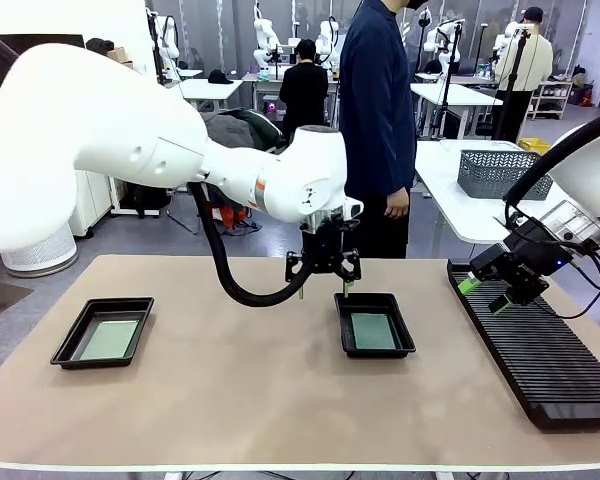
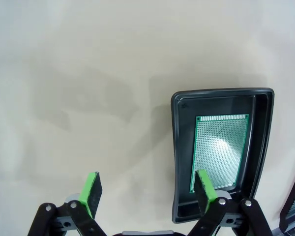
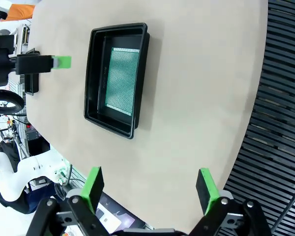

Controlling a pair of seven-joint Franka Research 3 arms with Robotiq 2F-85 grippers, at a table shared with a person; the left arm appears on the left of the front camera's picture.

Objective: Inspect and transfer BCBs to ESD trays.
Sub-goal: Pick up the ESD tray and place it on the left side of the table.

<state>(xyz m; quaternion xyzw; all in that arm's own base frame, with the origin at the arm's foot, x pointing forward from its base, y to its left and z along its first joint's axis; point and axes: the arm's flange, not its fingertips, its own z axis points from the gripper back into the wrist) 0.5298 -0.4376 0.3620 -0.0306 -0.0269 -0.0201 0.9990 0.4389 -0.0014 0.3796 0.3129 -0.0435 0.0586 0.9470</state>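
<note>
Each BCB [image 1: 372, 331] [image 1: 110, 339] lies flat in its own tray [image 1: 374, 346] [image 1: 75, 347], seemingly not yet transferred, so the left gripper [image 1: 323, 289] at the centre tray's eleven o'clock and the right gripper [image 1: 483, 294] over the slotted rack [image 1: 540, 355] at three o'clock hover with fingers wide, empty.

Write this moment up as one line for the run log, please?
left gripper: jaws open, empty, above middle tray | right gripper: jaws open, empty, over rack | both trays: one board each
</note>
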